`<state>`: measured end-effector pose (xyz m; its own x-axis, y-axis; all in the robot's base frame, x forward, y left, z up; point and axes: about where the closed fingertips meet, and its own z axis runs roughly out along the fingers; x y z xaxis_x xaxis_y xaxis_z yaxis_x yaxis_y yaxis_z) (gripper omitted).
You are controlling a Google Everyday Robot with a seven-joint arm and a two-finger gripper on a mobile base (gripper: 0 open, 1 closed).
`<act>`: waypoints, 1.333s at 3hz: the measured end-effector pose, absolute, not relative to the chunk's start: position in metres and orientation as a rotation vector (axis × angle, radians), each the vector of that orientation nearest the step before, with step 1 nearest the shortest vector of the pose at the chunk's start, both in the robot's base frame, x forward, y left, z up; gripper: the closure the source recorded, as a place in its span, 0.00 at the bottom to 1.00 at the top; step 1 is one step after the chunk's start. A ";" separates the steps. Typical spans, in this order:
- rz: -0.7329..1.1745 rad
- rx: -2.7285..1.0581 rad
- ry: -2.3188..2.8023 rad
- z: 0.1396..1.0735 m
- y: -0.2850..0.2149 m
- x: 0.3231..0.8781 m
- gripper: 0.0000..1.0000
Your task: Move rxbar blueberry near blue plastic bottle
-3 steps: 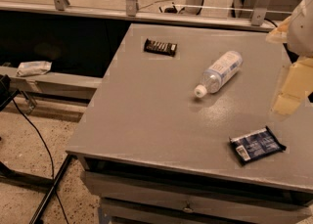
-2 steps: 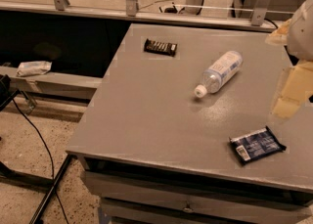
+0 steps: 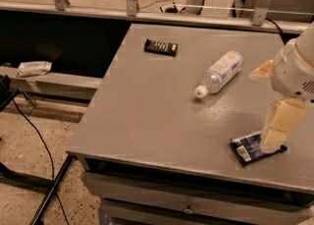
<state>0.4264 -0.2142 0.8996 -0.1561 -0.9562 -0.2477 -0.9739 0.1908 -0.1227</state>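
Moved: pincer [image 3: 275, 133] has come down at the right side of the matte grey counter [image 3: 147, 111] since a second ago; bar and bottle unmoved.
Bar: rxbar blueberry [image 3: 249, 149], flat navy wrapper with white patch, near the front right corner.
Pincer: pale, blocky, tip over the bar's right end; fully open.
Bottle: blue plastic bottle [image 3: 223, 71], clear, white-capped, on its side mid-counter, well apart from the bar.
Far left: dark bar [image 3: 161, 47], flat.

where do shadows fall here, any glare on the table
Camera view: the blue plastic bottle throws a soft shadow on the table toward the near edge, with a pale sheen beside it; the gripper, at the right over the rxbar blueberry, looks brightly lit; left of the table is dark.
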 end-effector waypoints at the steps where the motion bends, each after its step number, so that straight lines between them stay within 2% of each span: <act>1: 0.146 -1.868 2.240 0.866 -0.225 0.422 0.00; 3: 0.166 -1.902 2.167 0.829 -0.242 0.406 0.03; 4: 0.155 -1.922 2.141 0.821 -0.242 0.402 0.25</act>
<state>0.4015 -0.2419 0.8209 -0.0915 -0.9608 -0.2617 -0.9885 0.1195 -0.0931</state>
